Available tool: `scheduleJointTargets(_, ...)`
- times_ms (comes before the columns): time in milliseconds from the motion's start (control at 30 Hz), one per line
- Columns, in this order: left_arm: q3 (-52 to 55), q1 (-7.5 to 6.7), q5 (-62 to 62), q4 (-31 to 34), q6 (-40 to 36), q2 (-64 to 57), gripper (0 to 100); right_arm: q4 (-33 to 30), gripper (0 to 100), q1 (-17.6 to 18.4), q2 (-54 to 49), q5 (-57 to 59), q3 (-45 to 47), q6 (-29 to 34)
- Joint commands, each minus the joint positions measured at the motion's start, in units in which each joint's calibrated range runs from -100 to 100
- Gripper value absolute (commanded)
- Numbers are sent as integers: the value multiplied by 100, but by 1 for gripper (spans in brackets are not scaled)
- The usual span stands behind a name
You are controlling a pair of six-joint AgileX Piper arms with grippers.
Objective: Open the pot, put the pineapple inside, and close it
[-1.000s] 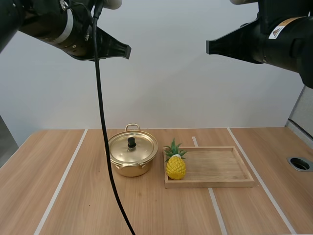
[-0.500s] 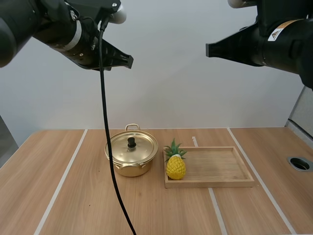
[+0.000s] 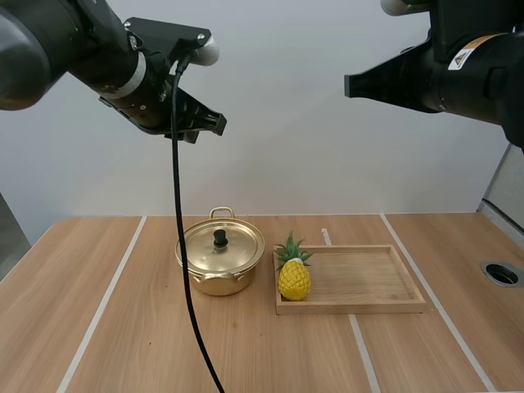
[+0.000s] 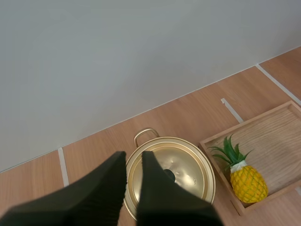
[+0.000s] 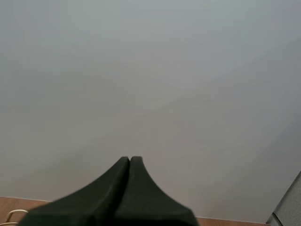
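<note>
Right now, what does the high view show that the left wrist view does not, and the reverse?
High view: the right tool, held high above the wooden table, and a round hole near the table's right edge. Left wrist view: the narrow gap between the left tool's black fingers. Both: the gold metal pot with its lid on, and the yellow pineapple with green leaves lying in the wooden tray.

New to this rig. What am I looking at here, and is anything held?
Two robot arms, the left arm and the right arm, hang above a table. The high view looks down from behind them; each wrist view rides on its own arm. On the table are a gold pot with its lid on, and a pineapple lying in a wooden tray, at the end beside the pot. The left jaws stand slightly apart, pointed toward the pot; the right jaws are shut. Nothing is held.
</note>
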Motion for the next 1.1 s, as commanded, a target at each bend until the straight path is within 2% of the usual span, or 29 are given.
scheduleJointTargets(0, -45, -2, 76, -311, 356, -18, 100, -10, 0, -17, -6, -55, -36, -34)
scheduleJointTargets(500, 125, -2, 51, -423, 319, 55, 100, -10, 0, -17, -6, 152, -36, -34)
scheduleJointTargets(900, 820, -2, -330, -585, 354, 910, 100, 68, 0, -17, -6, 474, -36, -34)
scheduleJointTargets(1067, 1024, -80, -602, -638, 434, 1259, 100, 113, 0, -17, -6, 481, -36, -34)
